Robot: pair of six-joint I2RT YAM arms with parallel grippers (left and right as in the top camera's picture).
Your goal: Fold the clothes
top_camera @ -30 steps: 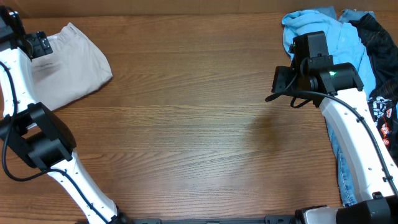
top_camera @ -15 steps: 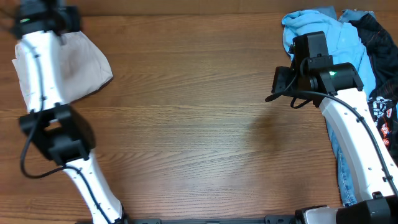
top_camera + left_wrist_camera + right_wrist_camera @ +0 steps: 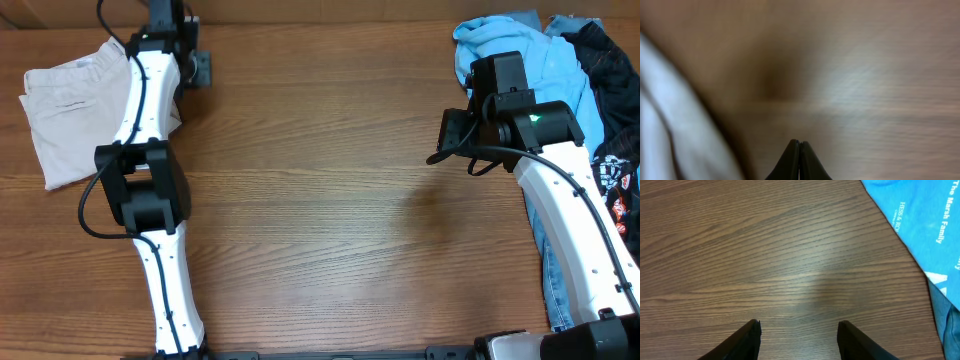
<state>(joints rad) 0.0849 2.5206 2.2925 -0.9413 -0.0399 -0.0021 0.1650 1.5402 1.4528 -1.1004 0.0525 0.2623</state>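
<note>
One pair of beige shorts (image 3: 75, 110) lies on the bench (image 3: 320, 200), left pincer (image 3: 799, 143) pressed closed, empty, near it, right pincer (image 3: 799, 326) half open, empty, well apart.

"The Marsh Family" on the blue shirt (image 3: 920, 210)

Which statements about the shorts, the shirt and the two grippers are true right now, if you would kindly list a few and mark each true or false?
1. The beige shorts lie at the table's far left corner. True.
2. The left gripper grips the shorts' fabric. False: its fingers are shut on nothing, over bare wood beside the cloth.
3. The right gripper is open above bare wood. True.
4. The light blue shirt lies on top of the shorts. False: it lies crumpled at the far right, next to the black garment.
</note>
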